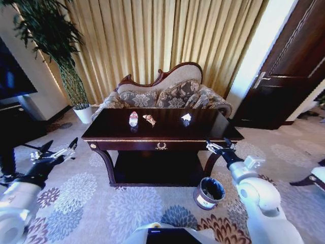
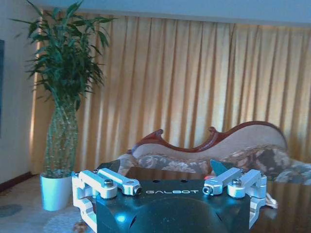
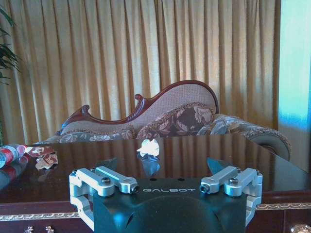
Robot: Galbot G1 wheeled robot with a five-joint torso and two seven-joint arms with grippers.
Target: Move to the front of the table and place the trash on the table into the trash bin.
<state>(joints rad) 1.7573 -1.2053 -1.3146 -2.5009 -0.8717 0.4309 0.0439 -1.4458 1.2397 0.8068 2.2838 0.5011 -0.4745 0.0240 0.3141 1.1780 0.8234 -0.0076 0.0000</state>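
Observation:
The dark glossy table (image 1: 167,133) stands straight ahead, its gold ornament facing me. On its top lie three pieces of trash: a small clear bottle (image 1: 133,118) with a red label, an orange-brown wrapper (image 1: 149,119) and a white paper lump (image 1: 186,117). The right wrist view shows the paper lump (image 3: 148,147), wrapper (image 3: 43,158) and bottle (image 3: 7,154) across the table top (image 3: 204,155). The trash bin (image 1: 208,192) sits on the carpet by the table's front right leg. My right gripper (image 1: 219,144) (image 3: 163,164) is open at the table's front right corner. My left gripper (image 1: 59,148) (image 2: 165,167) is open, left of the table.
A carved-back floral sofa (image 1: 167,94) stands behind the table against gold curtains. A tall plant in a white pot (image 1: 84,113) is at the back left, a dark cabinet (image 1: 12,122) at the left and a dark door (image 1: 284,76) at the right. Patterned carpet surrounds the table.

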